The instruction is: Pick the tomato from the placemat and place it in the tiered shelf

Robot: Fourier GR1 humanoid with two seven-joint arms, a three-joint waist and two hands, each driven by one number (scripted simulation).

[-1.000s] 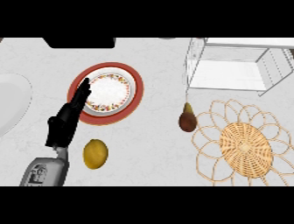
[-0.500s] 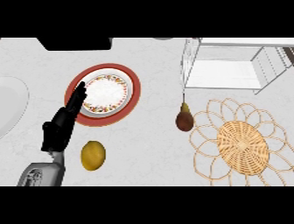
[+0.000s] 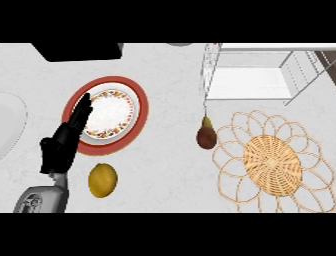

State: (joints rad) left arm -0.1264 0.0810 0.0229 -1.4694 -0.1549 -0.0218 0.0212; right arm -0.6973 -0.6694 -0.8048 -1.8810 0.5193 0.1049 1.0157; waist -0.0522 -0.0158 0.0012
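Tomato: none visible on my woven placemat (image 3: 274, 161); only a brown pear-like fruit (image 3: 206, 136) at its 9 o'clock edge, long axis toward 12. My left hand (image 3: 62, 145), fingers straight, holding nothing, sits well apart at fruit's 9 o'clock; right hand out of view.

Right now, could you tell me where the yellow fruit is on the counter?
In the head view the yellow fruit lies lower left on the counter, just right of the left hand and below the red-rimmed plate.

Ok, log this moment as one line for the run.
left hand: open, beside plate | right hand: out of view | placemat: no tomato | tiered shelf: nothing inside
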